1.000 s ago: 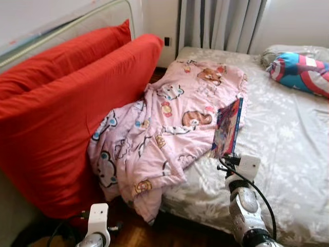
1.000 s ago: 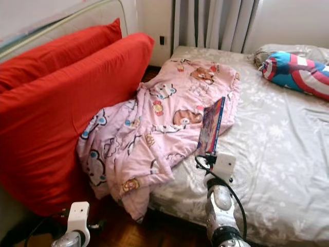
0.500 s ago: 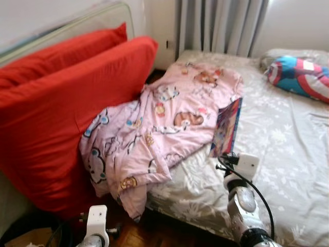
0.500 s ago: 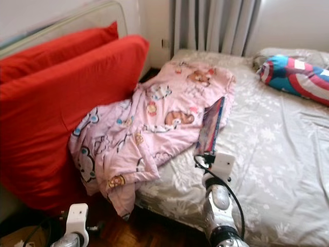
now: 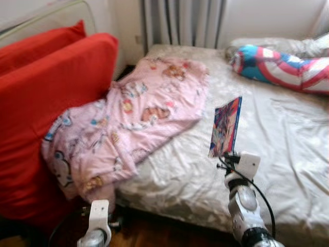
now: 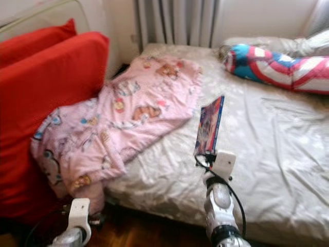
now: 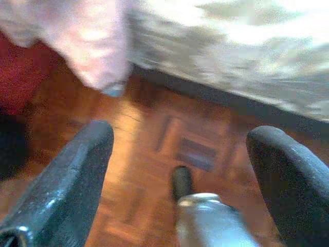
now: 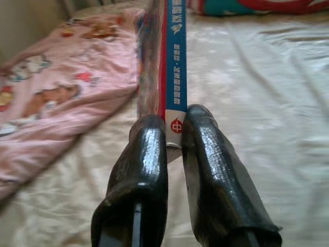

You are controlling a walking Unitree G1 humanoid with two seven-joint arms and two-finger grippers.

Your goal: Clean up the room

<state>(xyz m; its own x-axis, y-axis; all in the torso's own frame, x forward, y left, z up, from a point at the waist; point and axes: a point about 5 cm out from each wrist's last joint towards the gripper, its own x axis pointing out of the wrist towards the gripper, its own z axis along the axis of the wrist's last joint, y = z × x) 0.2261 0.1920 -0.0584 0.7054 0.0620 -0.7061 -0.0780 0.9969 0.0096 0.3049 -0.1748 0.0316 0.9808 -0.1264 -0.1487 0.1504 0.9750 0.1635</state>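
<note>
My right gripper (image 5: 224,154) is shut on a thin colourful book (image 5: 226,126), held upright above the grey bed sheet (image 5: 288,144). The right wrist view has the book's blue spine (image 8: 175,77) clamped between the two black fingers (image 8: 141,170). A pink cartoon blanket (image 5: 128,118) lies crumpled over the bed's left side and hangs off its edge. My left gripper (image 7: 180,175) is open, hanging low over the wooden floor (image 7: 154,134) beside the bed, with nothing between its fingers.
Two big red cushions (image 5: 46,98) lean against the wall on the left. A red, white and blue pillow (image 5: 282,64) lies at the bed's head, by grey curtains (image 5: 180,23). The blanket's hanging corner (image 7: 97,46) dangles over the floor.
The whole view has swung to the right, so cushions and blanket sit further left in frame. The book stays clamped in my right gripper; the left arm still hangs.
</note>
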